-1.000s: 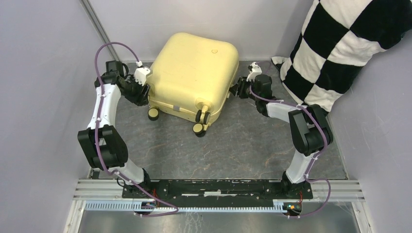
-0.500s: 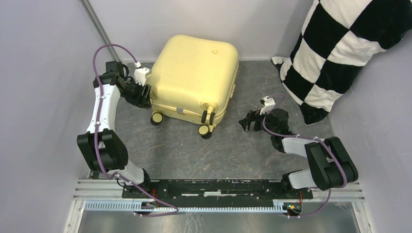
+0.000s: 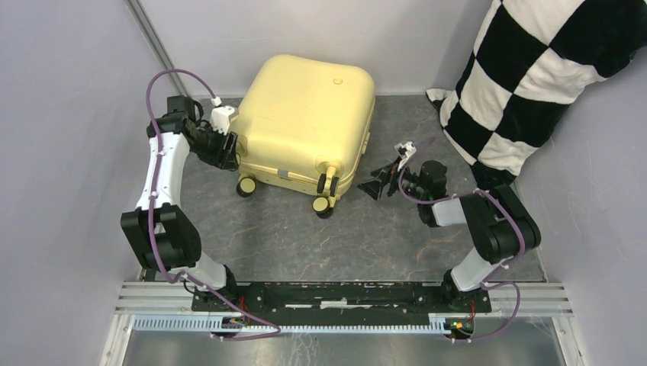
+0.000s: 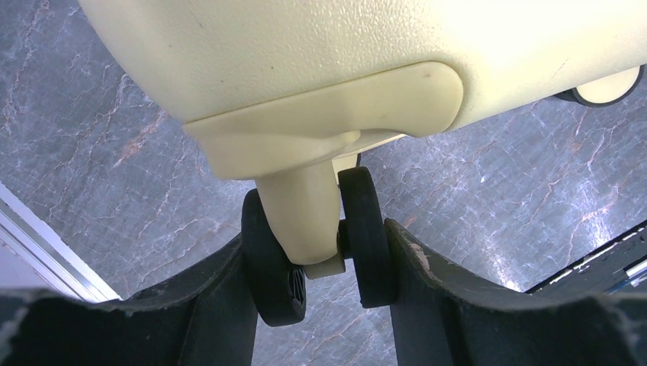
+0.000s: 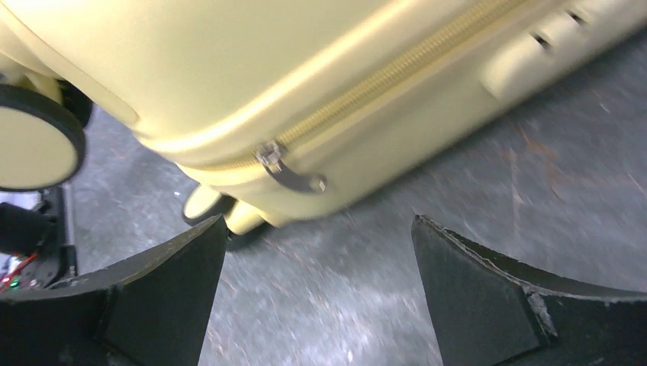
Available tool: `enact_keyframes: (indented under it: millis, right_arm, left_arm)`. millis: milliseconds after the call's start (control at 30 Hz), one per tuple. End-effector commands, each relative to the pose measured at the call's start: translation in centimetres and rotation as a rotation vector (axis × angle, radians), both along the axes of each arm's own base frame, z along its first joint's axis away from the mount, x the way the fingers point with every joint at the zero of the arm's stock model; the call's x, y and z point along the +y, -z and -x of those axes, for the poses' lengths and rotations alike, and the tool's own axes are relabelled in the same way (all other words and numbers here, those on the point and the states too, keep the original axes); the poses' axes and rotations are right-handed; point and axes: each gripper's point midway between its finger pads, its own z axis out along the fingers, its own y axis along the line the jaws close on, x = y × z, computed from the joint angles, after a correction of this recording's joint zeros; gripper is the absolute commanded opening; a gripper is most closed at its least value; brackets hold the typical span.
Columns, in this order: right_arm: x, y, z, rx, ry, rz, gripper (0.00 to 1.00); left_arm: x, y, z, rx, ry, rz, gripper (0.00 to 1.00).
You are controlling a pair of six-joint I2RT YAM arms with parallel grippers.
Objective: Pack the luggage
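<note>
**Luggage braced, zipper next**

We found the closed luggage [image 3: 309,122] lying flat on the desk [image 3: 366,236], with the left gripper [image 4: 320,259] pinching a caster [image 4: 368,236] at its near-left corner. The right gripper [image 5: 320,290], spread wide and empty, faced its zipper pull [image 5: 290,174]. Pinching that tab looked like the next move.

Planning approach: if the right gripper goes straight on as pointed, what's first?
Probably the luggage, its zippered side near the zipper pull; the open right gripper faces it. Depth unclear.
</note>
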Motion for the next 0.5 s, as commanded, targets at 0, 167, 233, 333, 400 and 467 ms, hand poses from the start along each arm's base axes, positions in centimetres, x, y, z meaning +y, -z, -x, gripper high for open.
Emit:
enact_keyframes:
  millis: [0,167,233,333,400,467]
  right_arm:
    - [4.1,-4.3,0.3,-0.128,-0.224,-0.103,0.98]
    - [4.4,-1.6,-1.5,-0.084,-0.123,0.05,0.98]
    - [2.5,-0.2,-2.7,-0.025,0.008,0.126,0.98]
    - [-1.1,-1.9,-2.0,-0.073,0.172,0.151,0.98]
    - [-3.9,-4.9,-0.4,-0.144,0.366,0.013,0.98]
    - [-9.0,-3.3,0.5,0.081,0.714,-0.128,0.98]
  left_arm:
    - [-4.2,-5.8,0.0,-0.21,0.162,0.095,0.02]
    - [-4.3,-5.8,0.1,-0.217,0.163,0.089,0.02]
    - [-4.3,-6.0,0.1,-0.225,0.163,0.086,0.02]
    - [-4.3,-6.2,0.2,-0.234,0.164,0.082,0.02]
    - [-4.2,-6.3,0.4,-0.238,0.164,0.075,0.02]
    - [-4.0,-6.2,0.5,-0.243,0.169,0.06,0.02]
